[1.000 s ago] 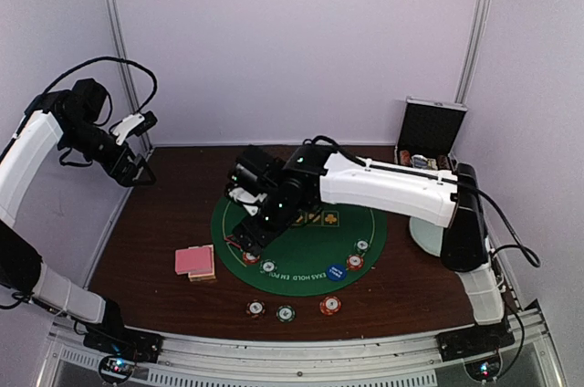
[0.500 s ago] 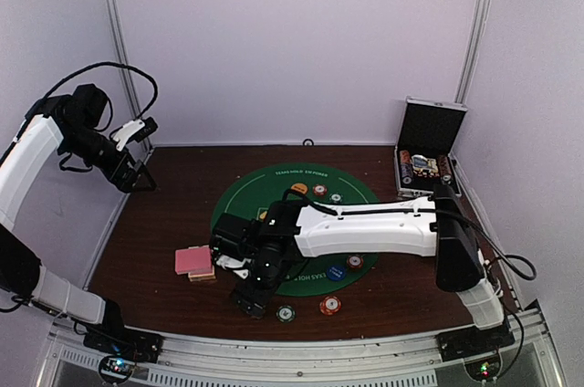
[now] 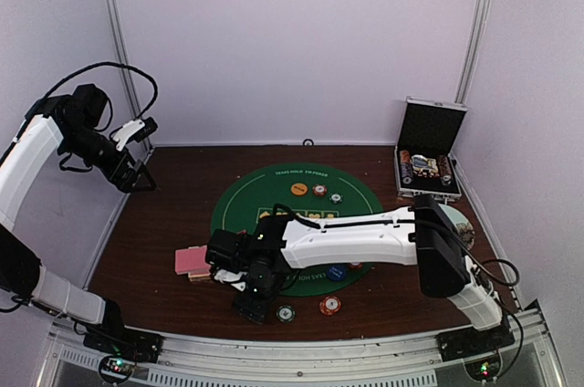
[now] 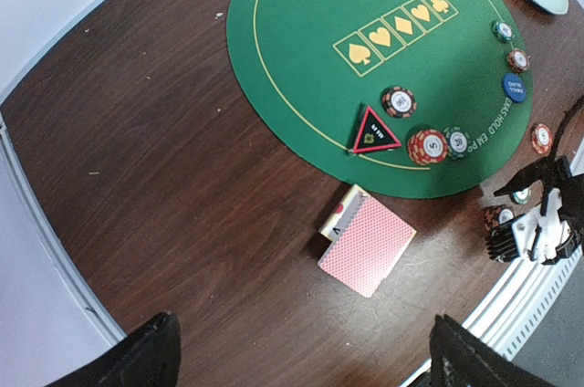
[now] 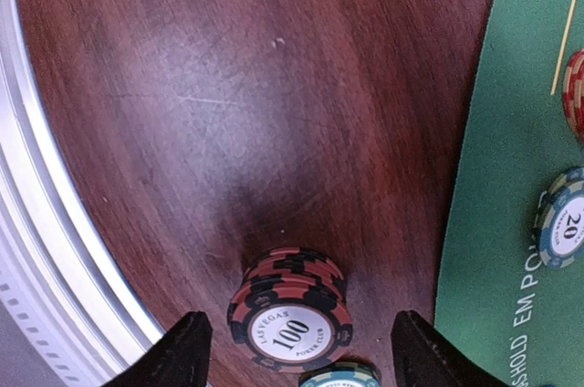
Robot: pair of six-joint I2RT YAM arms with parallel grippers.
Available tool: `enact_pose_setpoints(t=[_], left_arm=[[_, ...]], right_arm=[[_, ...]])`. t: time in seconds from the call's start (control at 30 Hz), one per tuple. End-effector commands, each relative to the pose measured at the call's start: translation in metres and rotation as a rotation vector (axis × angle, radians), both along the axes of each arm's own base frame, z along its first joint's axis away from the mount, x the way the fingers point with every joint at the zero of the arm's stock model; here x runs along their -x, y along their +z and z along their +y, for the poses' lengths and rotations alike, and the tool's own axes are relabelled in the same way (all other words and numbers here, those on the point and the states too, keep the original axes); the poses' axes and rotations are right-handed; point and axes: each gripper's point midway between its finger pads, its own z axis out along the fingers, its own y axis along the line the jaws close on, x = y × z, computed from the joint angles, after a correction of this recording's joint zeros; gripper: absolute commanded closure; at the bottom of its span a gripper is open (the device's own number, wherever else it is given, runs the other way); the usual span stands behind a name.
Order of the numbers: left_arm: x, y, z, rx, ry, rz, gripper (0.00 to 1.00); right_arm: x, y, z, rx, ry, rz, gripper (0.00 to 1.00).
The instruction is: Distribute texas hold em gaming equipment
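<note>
Overhead: my right end effector [image 3: 250, 300] reaches low over the near worktop [image 3: 155, 250]; left end effector [image 3: 137, 177] raised by the wall. Left wrist: fingers [image 4: 137, 355] apart, cards [image 4: 367, 243] far below. Right wrist: fingers spread, chip stack [image 5: 290, 319] between them

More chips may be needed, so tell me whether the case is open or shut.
Open. The black-and-silver case has its lid standing upright, and rows of chips show in its base.

Black chip [image 5: 290, 325] reads "LAS VEGAS 100 POKER CLUB".
</note>
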Motion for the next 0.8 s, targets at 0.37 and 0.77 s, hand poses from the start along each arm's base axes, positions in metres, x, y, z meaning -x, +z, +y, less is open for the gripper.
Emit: enact_pose_setpoints(t=[0.37,0.77], left_arm=[[0.0,0.007,0.002,-0.001,-0.004,-0.032,0.02],[0.002,0.004,0.003,-0.012,-0.005,-0.036,0.02]], right_arm=[[0.006,0.001,0.003,0.003,0.028,-0.002,0.45],[0.01,0.005,0.003,0.02,0.037,-0.031,0.55]])
